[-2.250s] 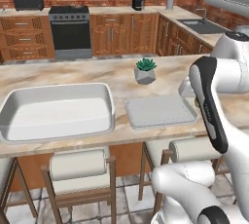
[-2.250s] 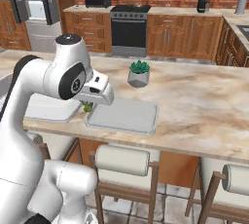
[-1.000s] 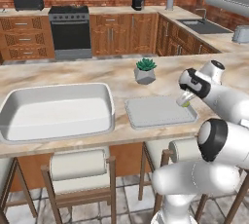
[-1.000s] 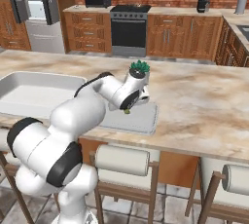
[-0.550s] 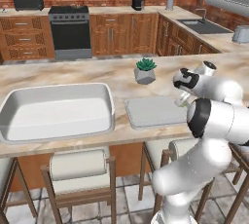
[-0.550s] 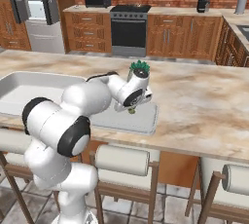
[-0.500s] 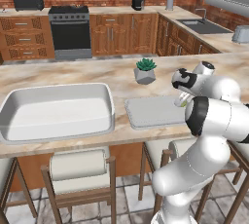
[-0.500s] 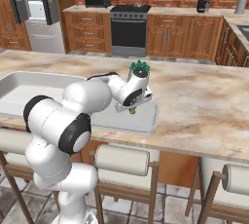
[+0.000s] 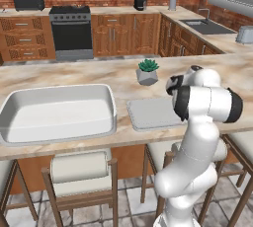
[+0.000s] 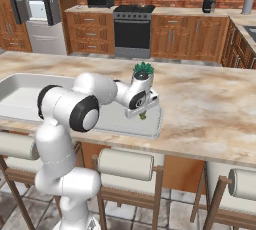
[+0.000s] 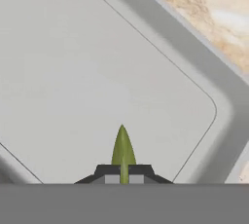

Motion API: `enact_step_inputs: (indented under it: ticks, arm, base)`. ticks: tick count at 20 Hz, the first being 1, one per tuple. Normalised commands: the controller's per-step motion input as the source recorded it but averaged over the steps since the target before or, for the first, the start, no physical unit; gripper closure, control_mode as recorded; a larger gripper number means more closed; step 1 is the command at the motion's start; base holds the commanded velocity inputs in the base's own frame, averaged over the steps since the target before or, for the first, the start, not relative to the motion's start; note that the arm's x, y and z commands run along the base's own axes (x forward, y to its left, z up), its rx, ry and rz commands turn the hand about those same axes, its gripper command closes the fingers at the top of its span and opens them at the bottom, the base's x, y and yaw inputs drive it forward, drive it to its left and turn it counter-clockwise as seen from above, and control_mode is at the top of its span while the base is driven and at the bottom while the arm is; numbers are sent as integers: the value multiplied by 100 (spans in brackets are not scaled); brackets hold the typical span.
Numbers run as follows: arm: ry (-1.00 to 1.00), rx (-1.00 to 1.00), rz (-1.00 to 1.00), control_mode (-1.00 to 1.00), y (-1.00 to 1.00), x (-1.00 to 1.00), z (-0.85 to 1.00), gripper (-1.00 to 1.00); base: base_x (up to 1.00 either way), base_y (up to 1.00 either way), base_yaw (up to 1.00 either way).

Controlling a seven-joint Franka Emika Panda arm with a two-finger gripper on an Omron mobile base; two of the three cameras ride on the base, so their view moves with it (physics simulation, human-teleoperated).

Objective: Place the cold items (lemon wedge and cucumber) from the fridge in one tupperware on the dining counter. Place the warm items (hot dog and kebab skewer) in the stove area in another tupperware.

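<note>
Hand point(image 11: 123, 175) pinching the lemon wedge by one end just above the small grey tupperware point(image 11: 97, 72) beside the potted plant point(image 10: 142, 72); likely light, stiff, glossy and slippery, better gripped mid-length.

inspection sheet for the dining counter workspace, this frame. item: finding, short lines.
Surface: dining counter, beige marbled stone, stools tucked under its near edge.
Job's things: lemon wedge pinched at one end, held over the small shallow grey tupperware. Larger white tupperware beside it, nothing seen inside. Fridge open, in the far corner. Stove area on the back wall.
Clutter: small potted plant behind the grey tupperware.
Grippers: gripper shut on the lemon wedge, low over the grey tupperware.
Cables: nothing seen.
Surroundings: wooden cabinets, brick wall, sink on the side counter.
</note>
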Motion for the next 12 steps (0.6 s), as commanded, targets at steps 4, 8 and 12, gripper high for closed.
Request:
enact_step_inputs:
  ticks: [4,8,12]
  arm:
    - [8,-4,-2,-100,-19,51,-18,100]
    - [0,0,0,-100,0,29,-9,100]
    - [0,0,0,-100,0,3,-15,100]
  base:
    - [0,0,0]
    - [0,0,0]
    - [0,0,0]
